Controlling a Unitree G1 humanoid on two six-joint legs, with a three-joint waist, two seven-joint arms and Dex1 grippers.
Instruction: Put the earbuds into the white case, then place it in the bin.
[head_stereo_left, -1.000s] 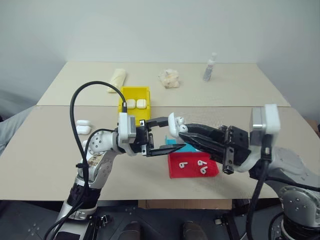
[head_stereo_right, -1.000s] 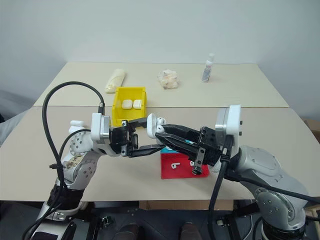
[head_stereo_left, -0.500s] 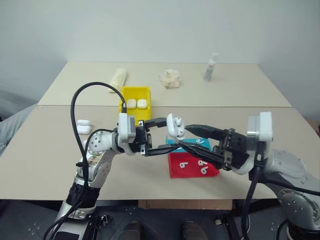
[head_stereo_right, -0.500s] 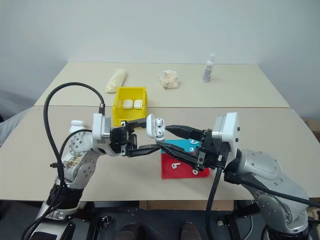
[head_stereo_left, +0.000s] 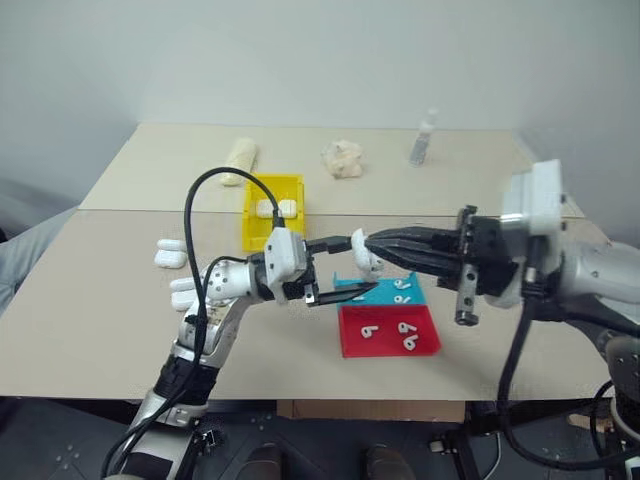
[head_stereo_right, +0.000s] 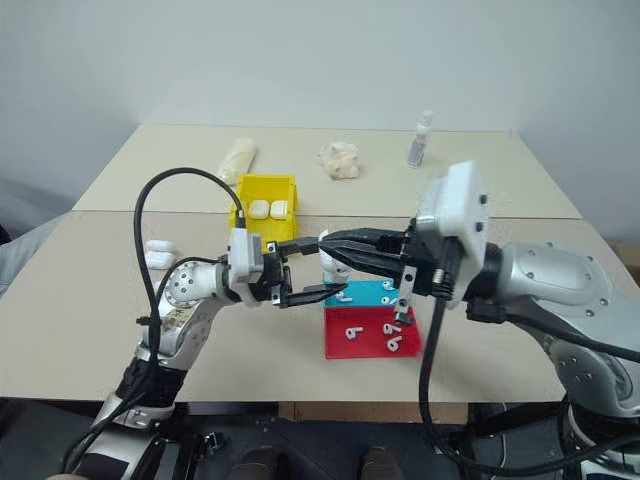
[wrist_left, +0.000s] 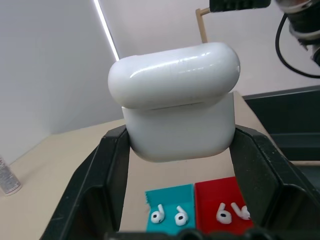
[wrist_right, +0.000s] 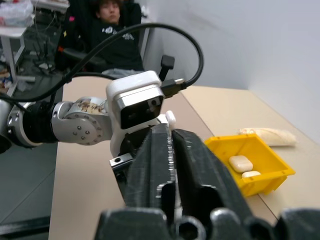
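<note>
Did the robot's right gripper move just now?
Yes. The right gripper turned a little: before, its fingers were above the tray; now they are still above it, and shut.

Several tiny earbuds are lying on one blue-and-red tray. Two white cases are sitting in one yellow bin. One more case is being held up. One small bottle is standing far back.
</note>
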